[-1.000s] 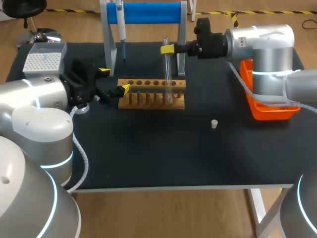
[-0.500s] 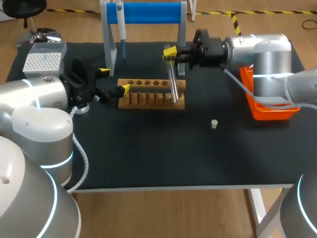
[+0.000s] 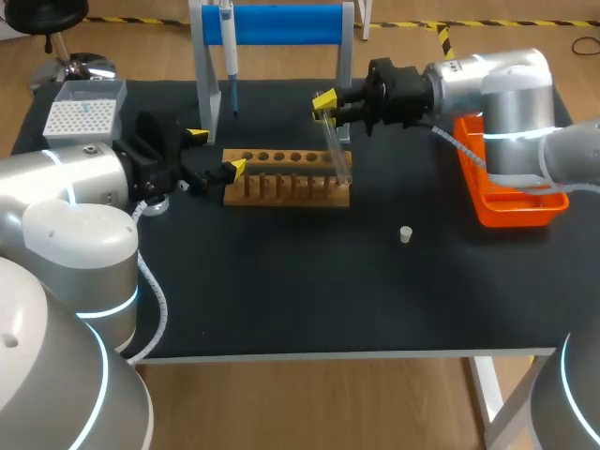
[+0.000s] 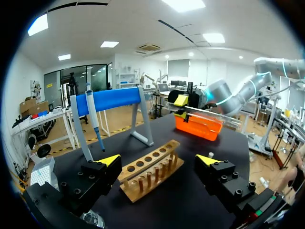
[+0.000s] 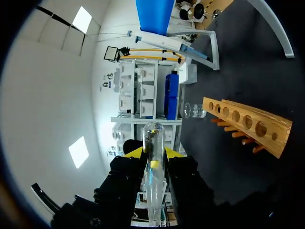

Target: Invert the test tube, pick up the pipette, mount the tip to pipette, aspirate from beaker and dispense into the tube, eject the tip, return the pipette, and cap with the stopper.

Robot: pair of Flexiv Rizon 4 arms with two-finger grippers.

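You have a black bench (image 3: 281, 300) under everything. A wooden rack (image 3: 272, 192) with a row of holes lies near its middle. Behind the rack stands a frame with a blue crossbar (image 3: 281, 23). An orange tray (image 3: 506, 214) sits at the right edge. A grey box with a white gridded top (image 3: 82, 117) sits at the far left corner.

Bright, even light from overhead in all 3 views. Black table (image 3: 281, 300) looks matte; shadows barely show on it, e.g. under wooden rack (image 3: 286, 190). Highlights glint on glass tube (image 5: 153, 138); soft sheen on left arm (image 3: 56, 187) & right arm (image 3: 506, 84).
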